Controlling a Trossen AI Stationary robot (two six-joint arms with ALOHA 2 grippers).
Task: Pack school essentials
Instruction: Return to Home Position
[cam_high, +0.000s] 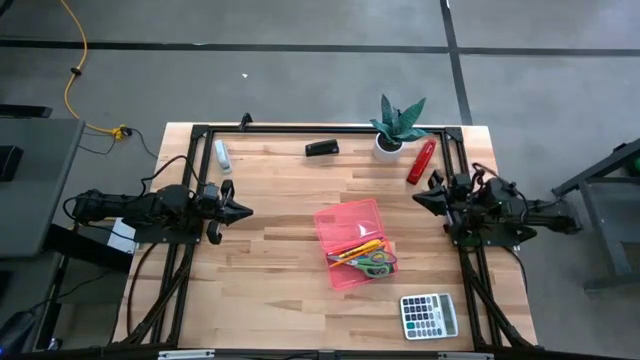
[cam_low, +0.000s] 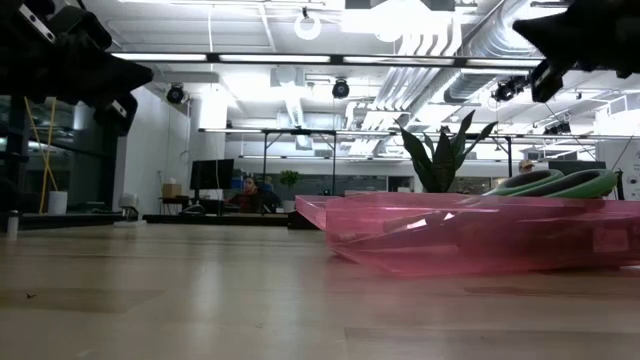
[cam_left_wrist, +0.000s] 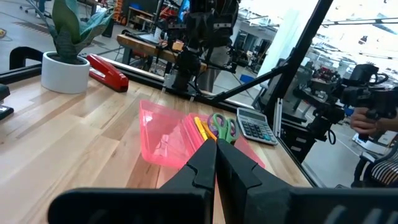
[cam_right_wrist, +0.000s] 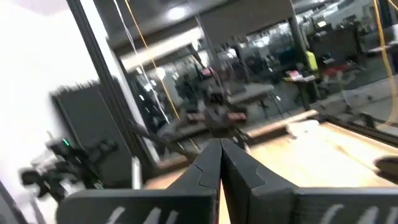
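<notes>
Both arms sit back: left gripper (cam_high: 243, 210) near bench's left edge, right gripper (cam_high: 418, 199) near right edge, both pinched closed, empty. Green-handled scissors (cam_high: 376, 263) & pencils (cam_high: 358, 249) lie in pink tray (cam_high: 340, 218) mid-bench. Risk imo: scissors' handles ride high at tray's rim, so a nudge could spill them.
</notes>
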